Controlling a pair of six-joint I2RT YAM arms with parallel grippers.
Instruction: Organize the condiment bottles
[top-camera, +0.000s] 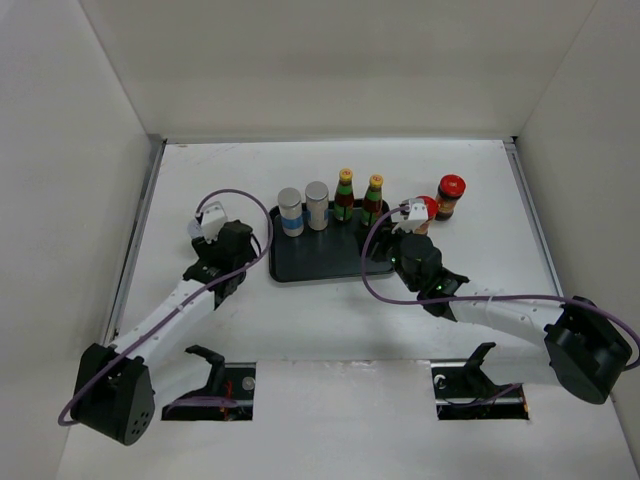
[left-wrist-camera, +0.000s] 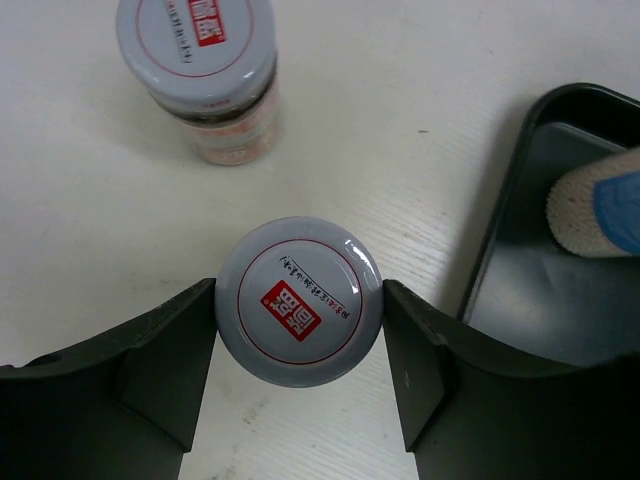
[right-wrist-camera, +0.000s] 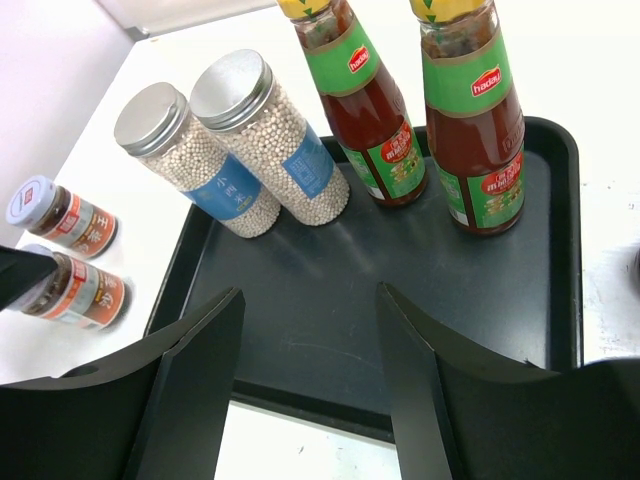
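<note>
- The left tool (left-wrist-camera: 300, 287) is closed on a white-lidded jar (left-wrist-camera: 299, 315), one finger against each side of it. The jar stands on the table (left-wrist-camera: 420, 150), just left of the tray (left-wrist-camera: 530, 290).
- A second white-lidded jar (left-wrist-camera: 195, 45) stands near it, apart.
- The right tool (right-wrist-camera: 310, 290) hangs over the tray's near part, fingers spread wide, holding nothing.
- In the tray's far part stand two silver-lidded shakers (right-wrist-camera: 190, 155) (right-wrist-camera: 270, 140), touching, with two yellow-capped bottles (right-wrist-camera: 365, 110) (right-wrist-camera: 475, 120) beside them.
- Two red-lidded jars (top-camera: 451, 195) (top-camera: 427, 210) stand on the table right of the tray.
</note>
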